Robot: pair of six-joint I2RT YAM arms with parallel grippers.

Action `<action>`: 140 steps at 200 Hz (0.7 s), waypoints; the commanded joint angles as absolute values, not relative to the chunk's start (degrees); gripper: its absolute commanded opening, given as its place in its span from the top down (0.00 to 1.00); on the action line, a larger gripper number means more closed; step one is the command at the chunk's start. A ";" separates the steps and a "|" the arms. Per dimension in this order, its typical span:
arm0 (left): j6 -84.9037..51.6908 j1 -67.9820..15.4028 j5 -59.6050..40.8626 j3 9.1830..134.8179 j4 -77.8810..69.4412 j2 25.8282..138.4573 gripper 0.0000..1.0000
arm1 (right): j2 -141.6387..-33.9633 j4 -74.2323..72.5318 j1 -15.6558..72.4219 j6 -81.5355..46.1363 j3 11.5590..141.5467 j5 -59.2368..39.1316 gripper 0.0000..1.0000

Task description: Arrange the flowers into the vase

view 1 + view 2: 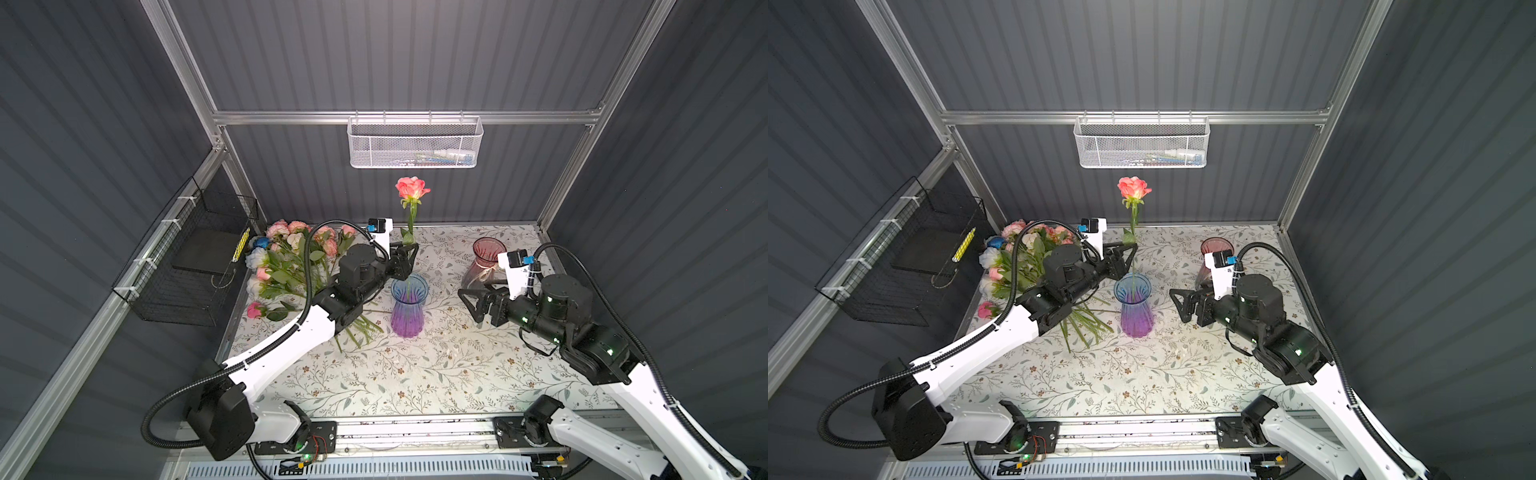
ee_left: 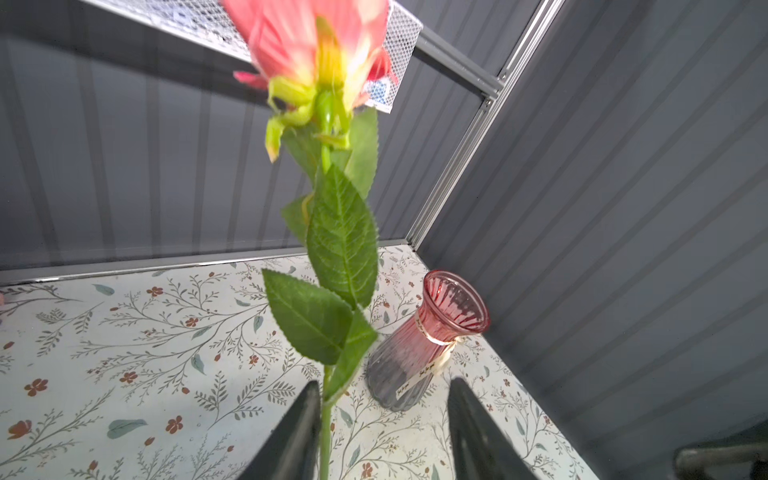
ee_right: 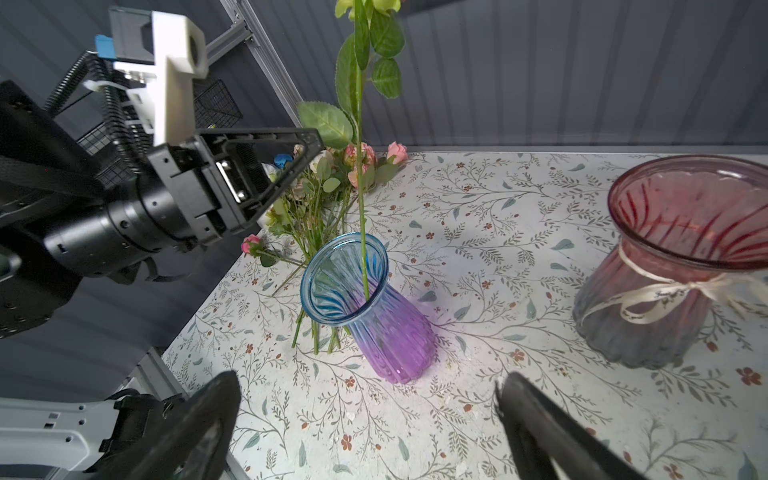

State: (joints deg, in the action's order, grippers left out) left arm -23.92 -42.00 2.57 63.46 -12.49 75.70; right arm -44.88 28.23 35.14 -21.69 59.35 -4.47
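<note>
floral worktop (image 1: pixel 415 374), grey walls behind. left jaws stand spread either side of the stem of the coral rose (image 1: pixel 411 188), not pinching it; right jaws gape wide, empty, near the red vase. the rose stands upright in the blue-purple vase — one placed. the other flowers (image 1: pixel 286 257) lie heaped beside it — all yet to go.

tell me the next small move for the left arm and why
Probably back the left jaws straight away from the coral rose: its stem already stands in the blue-purple vase, the jaws are open with the stem beside one of them, and the pile of flowers waits.
</note>
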 commanded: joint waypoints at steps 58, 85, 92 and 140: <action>-24.71 -42.36 9.89 61.95 -0.88 60.44 0.00 | -44.69 26.67 34.62 -23.10 56.31 -1.71 0.01; -27.09 -42.25 19.86 56.24 5.77 52.80 0.06 | -45.17 25.69 34.41 -23.96 54.45 -2.35 0.05; -27.82 -42.19 22.03 55.07 7.80 51.17 0.14 | -45.26 25.22 34.43 -24.30 54.03 -2.69 0.06; -35.51 -29.77 17.63 49.78 18.87 48.11 0.39 | -45.94 23.30 33.57 -25.84 52.47 -4.24 0.13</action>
State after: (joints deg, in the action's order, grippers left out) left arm -30.35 -38.15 20.97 51.88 10.44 47.22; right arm -45.76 25.69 34.24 -24.86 52.93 -3.18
